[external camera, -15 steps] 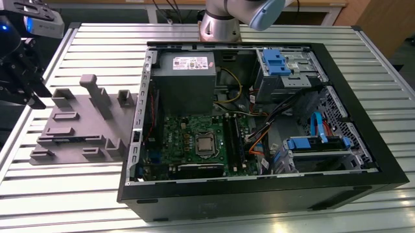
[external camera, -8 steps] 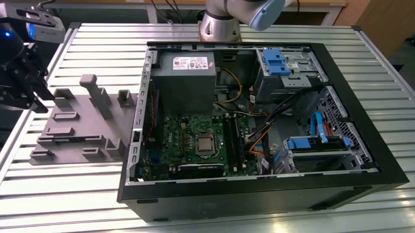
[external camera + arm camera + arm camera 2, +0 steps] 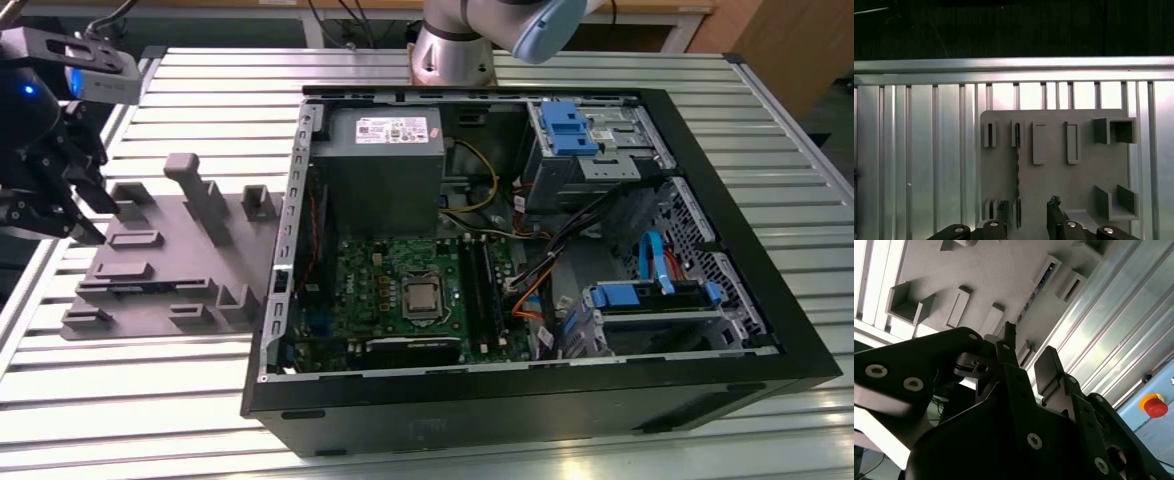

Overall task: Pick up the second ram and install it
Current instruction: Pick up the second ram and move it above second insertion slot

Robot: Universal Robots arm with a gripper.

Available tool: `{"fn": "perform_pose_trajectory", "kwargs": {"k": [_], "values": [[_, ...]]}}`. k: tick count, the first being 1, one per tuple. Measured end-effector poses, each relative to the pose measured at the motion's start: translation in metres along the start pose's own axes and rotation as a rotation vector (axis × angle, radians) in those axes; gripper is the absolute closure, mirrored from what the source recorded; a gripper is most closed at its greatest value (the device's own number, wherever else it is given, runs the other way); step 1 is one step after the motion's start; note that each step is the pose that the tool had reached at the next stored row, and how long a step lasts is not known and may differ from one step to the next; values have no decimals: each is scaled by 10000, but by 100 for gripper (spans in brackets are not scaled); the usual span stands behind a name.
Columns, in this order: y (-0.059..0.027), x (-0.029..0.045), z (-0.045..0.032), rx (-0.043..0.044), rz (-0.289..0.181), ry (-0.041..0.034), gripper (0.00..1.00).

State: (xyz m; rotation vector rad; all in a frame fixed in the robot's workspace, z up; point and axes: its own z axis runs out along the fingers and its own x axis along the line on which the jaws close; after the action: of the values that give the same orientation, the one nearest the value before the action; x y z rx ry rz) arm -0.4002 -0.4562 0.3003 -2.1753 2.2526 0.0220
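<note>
The second ram (image 3: 1016,175) is a thin stick standing on edge in a slot of the grey holder tray (image 3: 1084,170). In the second wrist view the second ram (image 3: 1030,297) shows as a blue-green strip between raised blocks of the holder tray (image 3: 979,270). My gripper (image 3: 1028,207) hovers above the tray, open, with one fingertip (image 3: 1002,207) close beside the stick and nothing between the fingers. In the exterior view my gripper (image 3: 74,220) hangs over the left end of the holder tray (image 3: 174,280). The green motherboard (image 3: 400,290) with its black memory slots (image 3: 478,290) lies inside the open case.
The open black computer case (image 3: 534,390) takes up the exterior view's middle and right, with a power supply (image 3: 380,150), blue drive brackets (image 3: 567,125) and loose cables. The ribbed metal table (image 3: 200,90) ends just beyond the tray. A red button (image 3: 1155,406) stands off the table.
</note>
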Motion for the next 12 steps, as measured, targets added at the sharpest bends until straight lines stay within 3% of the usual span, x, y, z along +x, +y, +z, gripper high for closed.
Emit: {"fn": "perform_pose_trajectory", "kwargs": {"k": [12], "values": [[34, 38, 219, 1, -1, -1, 57]]}}
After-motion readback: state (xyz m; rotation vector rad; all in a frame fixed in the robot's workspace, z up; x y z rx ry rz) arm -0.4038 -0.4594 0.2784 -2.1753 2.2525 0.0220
